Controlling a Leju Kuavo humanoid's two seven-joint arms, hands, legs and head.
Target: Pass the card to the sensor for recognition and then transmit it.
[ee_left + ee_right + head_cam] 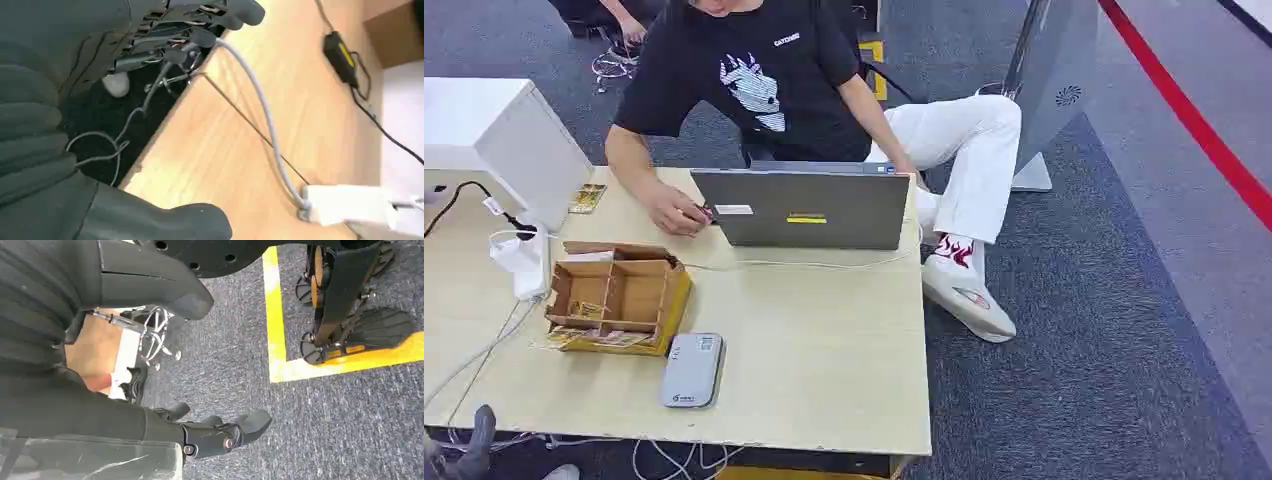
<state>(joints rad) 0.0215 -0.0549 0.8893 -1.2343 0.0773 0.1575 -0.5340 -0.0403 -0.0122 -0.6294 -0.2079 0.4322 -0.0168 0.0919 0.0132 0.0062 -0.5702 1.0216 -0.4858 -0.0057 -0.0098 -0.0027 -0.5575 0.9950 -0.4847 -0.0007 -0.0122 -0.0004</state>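
Note:
Cards lie in a compartmented cardboard box (619, 290) on the left of the table; one card (587, 309) sits inside and more (614, 338) stick out under its front. The grey card sensor (692, 370) lies flat near the table's front edge, right of the box. My left hand (472, 443) hangs low at the front left corner, above the level of the tabletop. In the left wrist view the left hand (165, 45) holds nothing, fingers and thumb apart, by the table edge. My right hand (220, 432) hangs over the carpet, fingers apart and holding nothing.
A person sits behind a grey laptop (809, 208) at the far side, one hand on the table beside it. A white box (509, 140), a white adapter (522, 262) with cables and a few cards (587, 197) sit at the left. Yellow floor tape (274, 315) marks the carpet.

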